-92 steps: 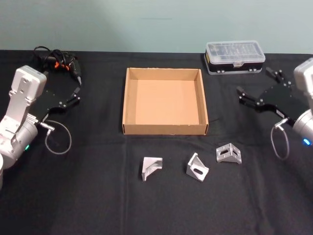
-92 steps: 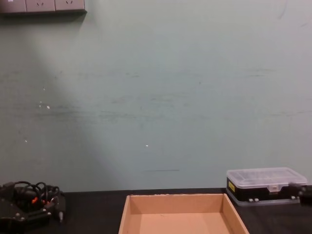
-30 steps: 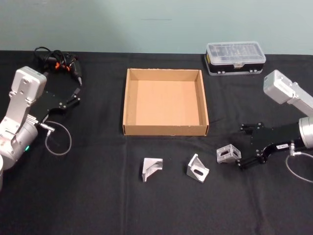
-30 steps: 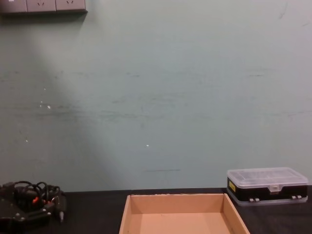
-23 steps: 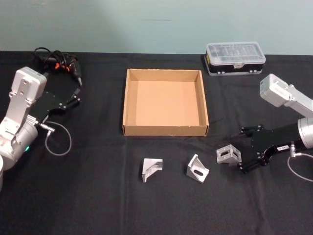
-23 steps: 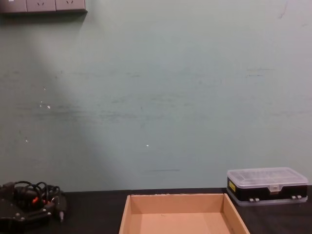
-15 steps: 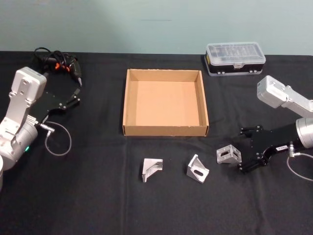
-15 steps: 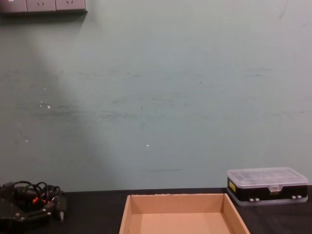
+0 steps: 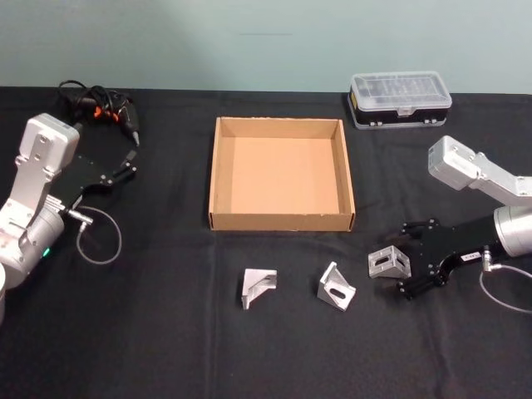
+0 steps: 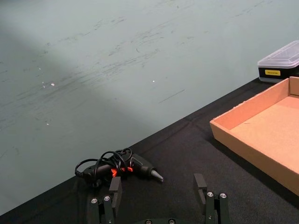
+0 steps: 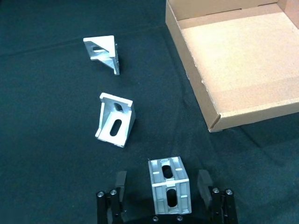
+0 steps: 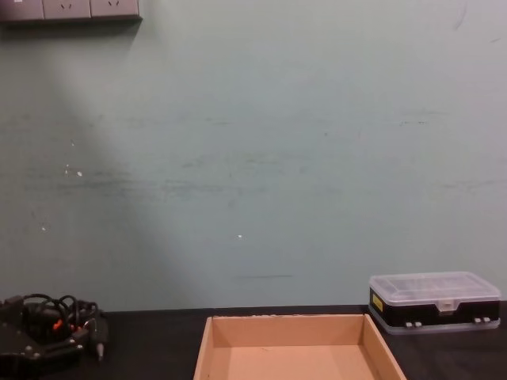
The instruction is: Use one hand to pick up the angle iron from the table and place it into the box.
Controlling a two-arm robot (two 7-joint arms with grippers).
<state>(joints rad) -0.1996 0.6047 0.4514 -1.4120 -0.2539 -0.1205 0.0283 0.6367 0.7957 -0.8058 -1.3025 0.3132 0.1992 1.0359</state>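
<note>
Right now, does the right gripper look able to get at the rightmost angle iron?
Probably yes: the open right gripper has a finger on each side of the rightmost angle iron, not touching it, with nothing between. The left gripper sits parked far left.

- The right gripper (image 11: 162,183) had its fingers (image 11: 120,180) spread around the nearest angle iron (image 11: 169,185), with a narrow gap on each side.
- Ahead of the fingertips a second angle iron (image 11: 116,120) stood in the way. A third angle iron (image 11: 103,52) stood farther on, with bare table (image 11: 46,140) between them.
- Ahead and off to the other finger's side, the low front wall of the box (image 11: 201,88) formed a barrier. Its top lay open.
- The black case (image 9: 400,97) sat well beyond the fingers, past the box.
- The left gripper (image 10: 157,179) had bare table between its parted fingers (image 10: 202,189). A corded tool (image 10: 117,168) lay just ahead of the fingertips.
</note>
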